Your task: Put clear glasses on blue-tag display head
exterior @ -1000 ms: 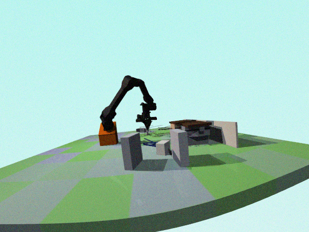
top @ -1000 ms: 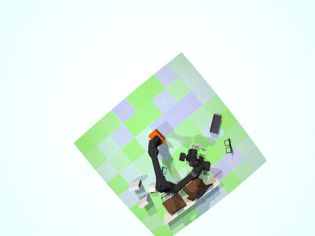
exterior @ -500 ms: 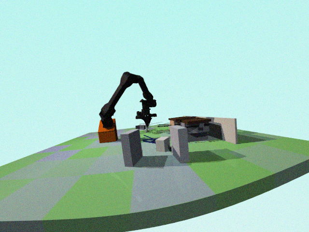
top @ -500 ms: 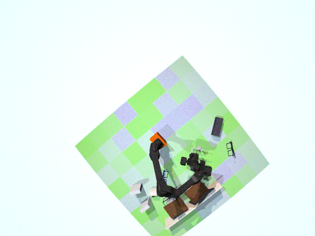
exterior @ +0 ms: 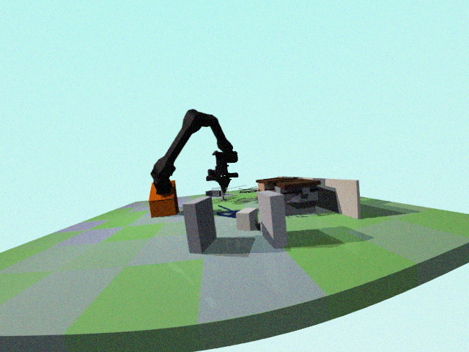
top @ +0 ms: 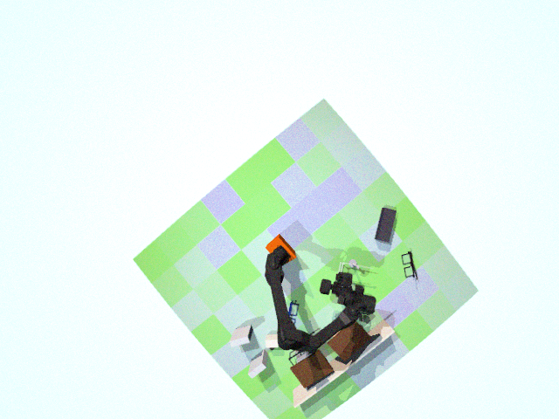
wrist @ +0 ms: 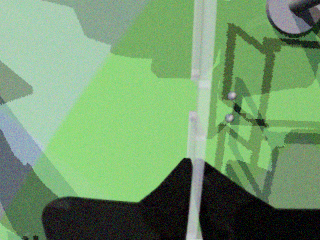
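The clear glasses (top: 341,267) (wrist: 205,110) hang from my gripper (exterior: 224,192) (wrist: 191,165), which is shut on their front frame. In the wrist view the frame runs up and down as a pale bar, with two small nose pads beside it. The gripper points down above the table, to the side of the heads. Two display heads with brown tops, one on the left (top: 311,369) and one on the right (top: 351,341), stand side by side. Thin dark frames show in front of the left head. Their faces are mostly hidden, and I cannot see which head bears the blue tag.
Blue glasses (top: 293,308) (exterior: 227,213) and black glasses (top: 408,264) lie on the table. A dark box (top: 386,224) is beyond. A round grey base (wrist: 290,17) is near the held glasses. Pale blocks (top: 241,335) (exterior: 198,225) stand left of the heads; a long panel (exterior: 349,199) stands behind.
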### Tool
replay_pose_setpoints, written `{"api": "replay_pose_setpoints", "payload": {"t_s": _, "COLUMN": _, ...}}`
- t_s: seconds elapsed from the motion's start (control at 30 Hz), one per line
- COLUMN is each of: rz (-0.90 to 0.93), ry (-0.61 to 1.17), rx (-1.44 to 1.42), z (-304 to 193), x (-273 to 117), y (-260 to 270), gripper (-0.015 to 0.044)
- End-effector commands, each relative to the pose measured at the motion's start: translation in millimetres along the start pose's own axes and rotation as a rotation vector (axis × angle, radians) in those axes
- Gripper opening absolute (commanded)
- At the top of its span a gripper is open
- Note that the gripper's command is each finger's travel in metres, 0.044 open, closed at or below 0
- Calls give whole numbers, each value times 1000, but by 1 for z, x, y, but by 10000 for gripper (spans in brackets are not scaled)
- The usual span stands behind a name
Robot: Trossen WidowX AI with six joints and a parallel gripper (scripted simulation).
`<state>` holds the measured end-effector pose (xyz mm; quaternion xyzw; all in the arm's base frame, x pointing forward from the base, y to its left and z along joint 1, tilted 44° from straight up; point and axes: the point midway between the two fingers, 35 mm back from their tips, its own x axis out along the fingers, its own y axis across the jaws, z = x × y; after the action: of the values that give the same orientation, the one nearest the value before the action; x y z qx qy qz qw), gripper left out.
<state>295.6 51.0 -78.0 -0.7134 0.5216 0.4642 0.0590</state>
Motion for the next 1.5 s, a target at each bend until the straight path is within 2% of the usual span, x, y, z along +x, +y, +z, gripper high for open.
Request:
{"api": "replay_pose_setpoints", "payload": {"t_s": 0.0, "rz": -5, "ry": 7, "rx": 3, "z": 0, "x": -2, "y": 0, "gripper": 0}}
{"api": "replay_pose_setpoints", "payload": {"t_s": 0.7, "rz": -5, "ry": 6, "rx": 3, "z": 11, "x": -3, "y": -1, "gripper": 0}}
{"api": "replay_pose_setpoints", "payload": {"t_s": 1.07, "rz": -6, "ry": 3, "rx": 3, "z": 13, "x": -61, "y": -1, "gripper": 0}}
{"api": "replay_pose_setpoints", "payload": {"t_s": 1.47, "rz": -12, "ry": -70, "rx": 10, "z": -7, "x": -65, "y": 7, "gripper": 0}}
